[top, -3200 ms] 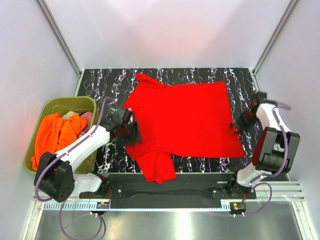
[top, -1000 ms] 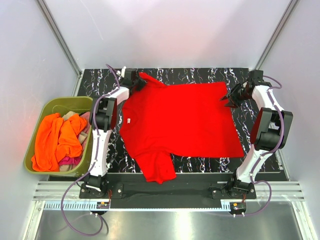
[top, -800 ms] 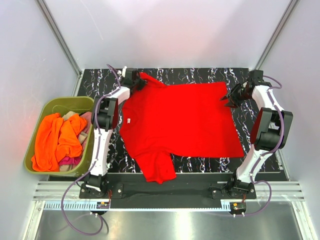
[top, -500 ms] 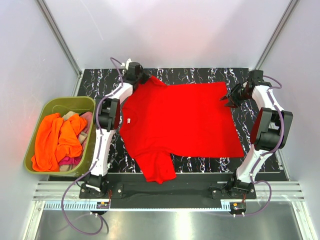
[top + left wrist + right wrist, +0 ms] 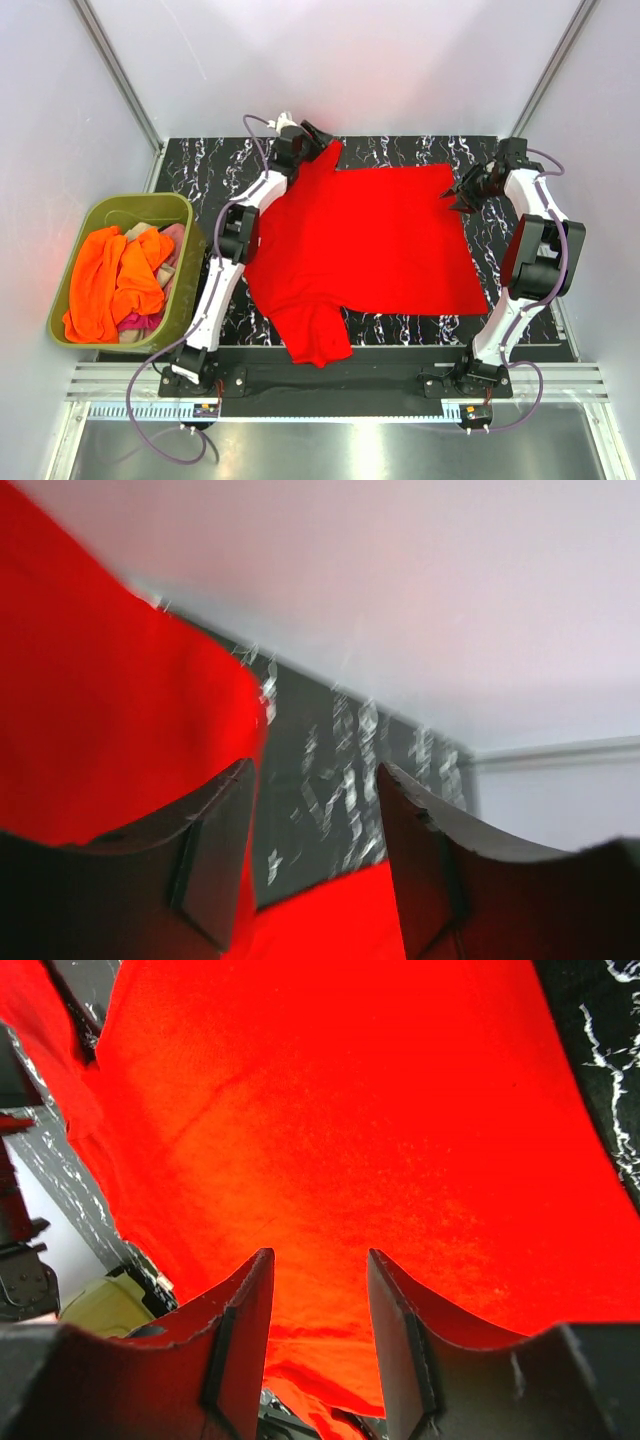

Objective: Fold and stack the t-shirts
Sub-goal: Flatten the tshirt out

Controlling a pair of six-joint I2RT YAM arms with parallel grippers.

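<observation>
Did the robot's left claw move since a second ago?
Yes. The left gripper slid right along the black marbled table's far edge, farther from the olive-green plastic tub.

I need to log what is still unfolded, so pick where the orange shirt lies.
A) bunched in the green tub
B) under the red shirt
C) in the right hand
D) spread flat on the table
A: the orange shirt lies crumpled inside the tub, and only the red shirt is spread on the table.
</observation>
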